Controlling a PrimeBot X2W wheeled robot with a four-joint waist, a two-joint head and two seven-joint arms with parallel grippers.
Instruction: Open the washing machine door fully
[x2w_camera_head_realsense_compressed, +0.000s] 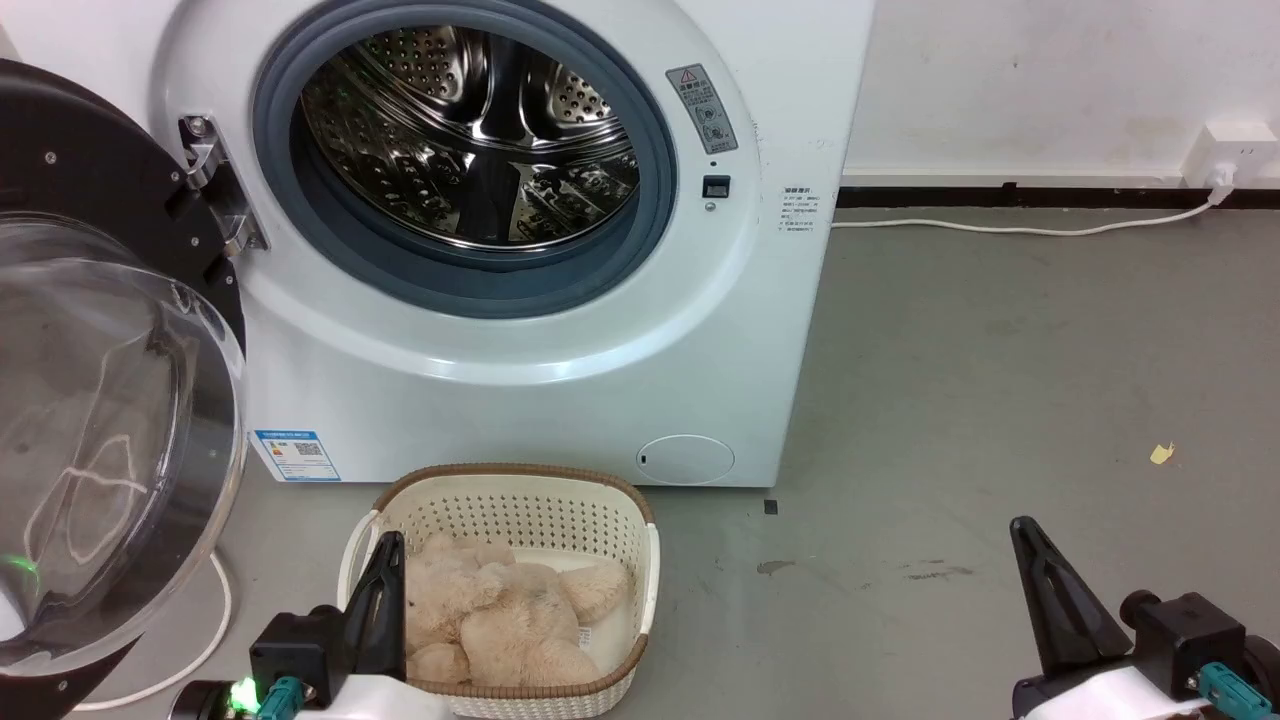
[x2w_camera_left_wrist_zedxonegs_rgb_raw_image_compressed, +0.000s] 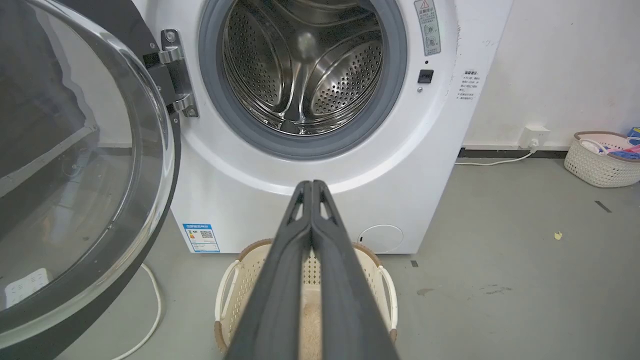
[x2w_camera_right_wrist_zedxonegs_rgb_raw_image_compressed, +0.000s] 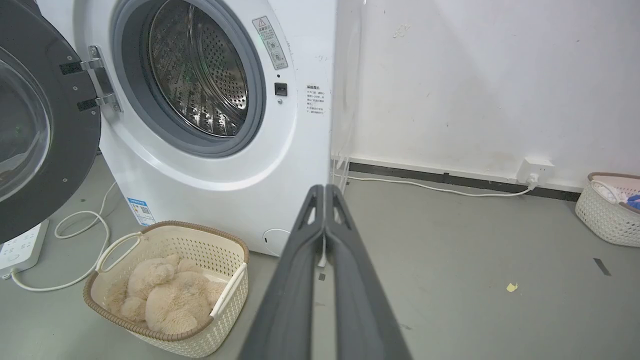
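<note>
The white washing machine (x2w_camera_head_realsense_compressed: 560, 390) stands ahead with its steel drum (x2w_camera_head_realsense_compressed: 470, 130) exposed inside the grey gasket. Its door (x2w_camera_head_realsense_compressed: 90, 420), black-rimmed with a bulging clear glass bowl, hangs swung out to the left on its hinge (x2w_camera_head_realsense_compressed: 215, 185). In the left wrist view the door (x2w_camera_left_wrist_zedxonegs_rgb_raw_image_compressed: 75, 165) fills the left side. My left gripper (x2w_camera_head_realsense_compressed: 385, 545) is shut and empty, low over the basket and apart from the door. My right gripper (x2w_camera_head_realsense_compressed: 1022, 530) is shut and empty at the lower right, over bare floor. Both wrist views show the fingers pressed together, left (x2w_camera_left_wrist_zedxonegs_rgb_raw_image_compressed: 312, 184) and right (x2w_camera_right_wrist_zedxonegs_rgb_raw_image_compressed: 325, 187).
A cream laundry basket (x2w_camera_head_realsense_compressed: 630, 510) holding a beige plush toy (x2w_camera_head_realsense_compressed: 500, 620) sits on the floor just before the machine. A white cable (x2w_camera_head_realsense_compressed: 215, 620) loops under the door, near a power strip (x2w_camera_right_wrist_zedxonegs_rgb_raw_image_compressed: 20, 247). A second basket (x2w_camera_right_wrist_zedxonegs_rgb_raw_image_compressed: 607, 210) stands by the far right wall.
</note>
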